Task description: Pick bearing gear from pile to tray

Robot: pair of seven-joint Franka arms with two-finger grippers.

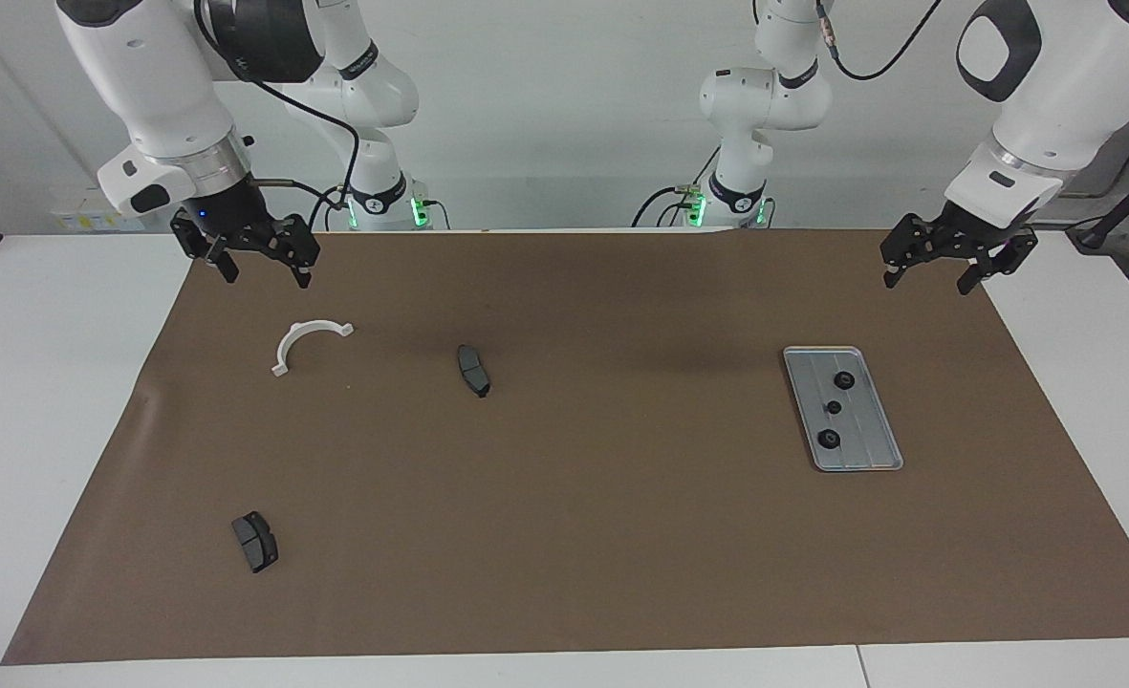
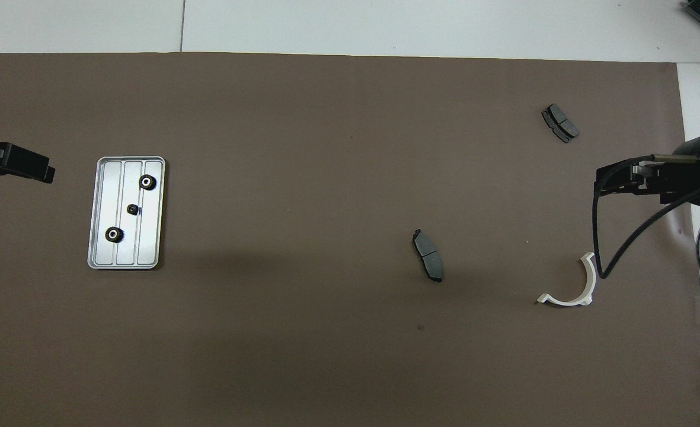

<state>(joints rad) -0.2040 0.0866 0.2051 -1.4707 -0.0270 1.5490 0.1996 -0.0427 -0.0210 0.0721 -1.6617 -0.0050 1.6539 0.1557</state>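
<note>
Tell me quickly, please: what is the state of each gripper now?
Left gripper: open, holding nothing, raised over the mat's edge near the tray.
Right gripper: open, holding nothing, raised near the white bracket.

We see two robot arms with glossy white, rounded shells and dark grey joint caps, each rising from a white base with a black collar and a green light glowing beside it. Black cables loop loosely along both arms, and the right arm has a silver metal ring at its wrist. Each arm ends in a black, skeletal two-finger gripper: the left gripper (image 1: 941, 263) and the right gripper (image 1: 256, 256) are built of thin linked bars.
</note>
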